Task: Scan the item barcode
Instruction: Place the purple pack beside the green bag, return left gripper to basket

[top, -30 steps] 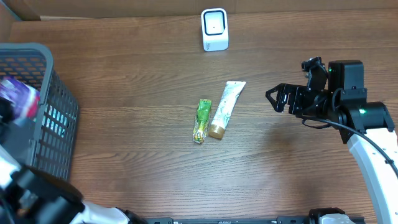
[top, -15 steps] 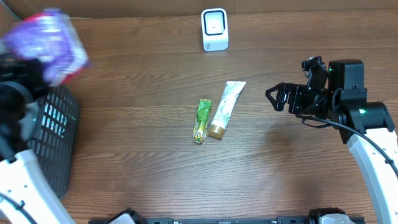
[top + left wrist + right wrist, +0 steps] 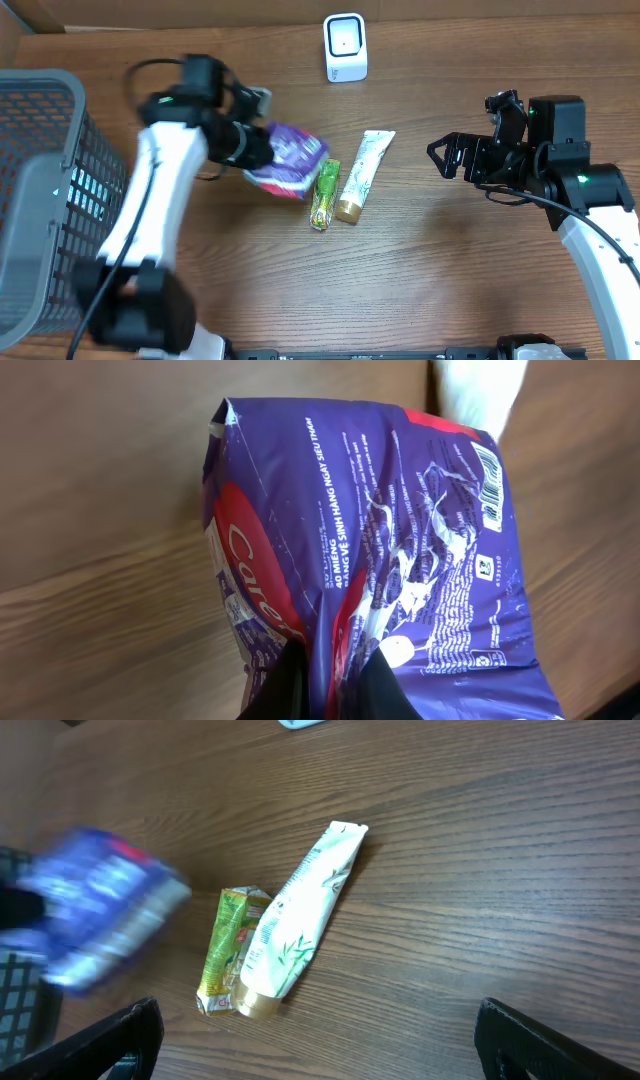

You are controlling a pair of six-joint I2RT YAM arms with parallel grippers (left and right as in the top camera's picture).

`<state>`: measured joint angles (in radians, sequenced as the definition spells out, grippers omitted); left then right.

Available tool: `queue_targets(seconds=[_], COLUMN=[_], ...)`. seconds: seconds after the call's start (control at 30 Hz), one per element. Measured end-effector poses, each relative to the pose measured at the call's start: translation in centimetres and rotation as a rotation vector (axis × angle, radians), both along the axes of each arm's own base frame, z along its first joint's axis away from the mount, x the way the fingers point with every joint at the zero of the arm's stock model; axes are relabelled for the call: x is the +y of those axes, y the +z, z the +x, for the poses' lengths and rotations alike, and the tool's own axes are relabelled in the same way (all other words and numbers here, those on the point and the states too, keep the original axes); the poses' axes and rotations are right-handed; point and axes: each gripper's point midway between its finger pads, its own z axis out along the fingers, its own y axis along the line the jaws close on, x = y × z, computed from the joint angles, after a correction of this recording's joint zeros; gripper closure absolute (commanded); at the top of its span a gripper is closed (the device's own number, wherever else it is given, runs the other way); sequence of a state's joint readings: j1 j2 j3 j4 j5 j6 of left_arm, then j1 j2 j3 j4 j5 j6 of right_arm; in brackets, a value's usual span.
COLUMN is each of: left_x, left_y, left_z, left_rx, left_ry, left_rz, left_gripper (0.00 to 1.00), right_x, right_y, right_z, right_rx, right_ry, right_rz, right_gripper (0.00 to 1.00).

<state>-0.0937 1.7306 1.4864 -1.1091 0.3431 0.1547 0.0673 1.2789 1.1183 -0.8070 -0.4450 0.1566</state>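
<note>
Between the fingers of my left hand point(image 3: 335, 682) hangs the purple packet point(image 3: 370, 550), pinched tight at its crinkled lower edge, its white print and a small barcode point(image 3: 490, 485) turned up towards my wrist camera. A second ago I had this packet over the grey basket point(image 3: 40, 80) at my far left, and half a second ago it was lifted high above that corner; now it has swung out over the middle of the table point(image 3: 450, 280), blurred in my right wrist's view. From overhead, it sits just beside the top of the green sachet point(image 3: 323, 193), on its left, and I cannot tell whether the two touch or whether the packet rests on the wood. The sachet lies flat against the white tube point(image 3: 360, 175), its gold cap towards me, and neither has shifted. Further right, well apart from them, my right hand point(image 3: 447, 158) hovers with its fingers spread wide, grasping nothing, exactly where it was a second ago. At the far edge of the table the white scanner point(image 3: 345, 47) stands upright, well beyond the packet.
</note>
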Motion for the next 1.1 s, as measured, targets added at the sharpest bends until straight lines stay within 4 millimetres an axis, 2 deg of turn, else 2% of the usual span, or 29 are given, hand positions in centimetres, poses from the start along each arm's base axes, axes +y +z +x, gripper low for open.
queue_targets(seconds=[0.13,0.27,0.33,0.37,0.4,0.43,0.53,0.63,0.8,0.9,1.0,1.1], left_x=[-1.8,-2.1,-2.0,-1.9,-1.8,-1.7,-1.6,-1.8,-2.2,-1.4,1.6,7.5], left_y=[-5.3,-8.5,-9.4,-9.5,-9.5,-9.5,-8.6,-5.7,3.2,9.0,14.9,19.5], left_z=[-0.5,-0.9,-1.0,-1.1,-1.1,-1.2,-1.4,-0.4,3.2,4.3,4.3,3.1], left_rx=[0.130,0.222,0.249,0.255,0.257,0.264,0.287,0.271,0.097,-0.022,-0.148,-0.253], left_ry=[-0.087,-0.094,-0.085,-0.079,-0.075,-0.067,-0.058,-0.045,-0.015,0.039,0.160,0.361], left_rz=[0.029,0.040,0.048,0.052,0.055,0.059,0.067,0.062,0.030,0.007,-0.005,0.006], left_gripper=[0.96,0.76,0.60,0.48,0.32,0.24,0.24,0.24,0.24,0.24,0.24,0.24], right_x=[0.0,0.0,0.0,0.0,0.0,0.0,0.0,0.0,0.0,0.0,0.0,0.0], right_y=[0.0,0.0,0.0,0.0,0.0,0.0,0.0,0.0,-0.1,-0.2,-0.3,-0.3], right_z=[0.0,0.0,0.0,0.0,0.0,0.0,0.0,0.0,-0.2,-0.3,-0.3,-0.3], right_rx=[0.001,0.000,0.001,0.001,0.000,0.000,0.001,-0.001,0.009,0.018,0.018,0.018], right_ry=[0.000,0.000,0.000,0.000,0.000,0.000,0.000,0.000,0.000,0.000,-0.001,0.000], right_rz=[0.000,0.000,0.000,0.000,0.000,0.000,0.000,0.000,-0.001,-0.001,-0.001,-0.001], right_gripper=[0.00,0.00,0.00,0.00,0.00,0.00,0.00,0.00,0.00,0.00,0.00,0.00])
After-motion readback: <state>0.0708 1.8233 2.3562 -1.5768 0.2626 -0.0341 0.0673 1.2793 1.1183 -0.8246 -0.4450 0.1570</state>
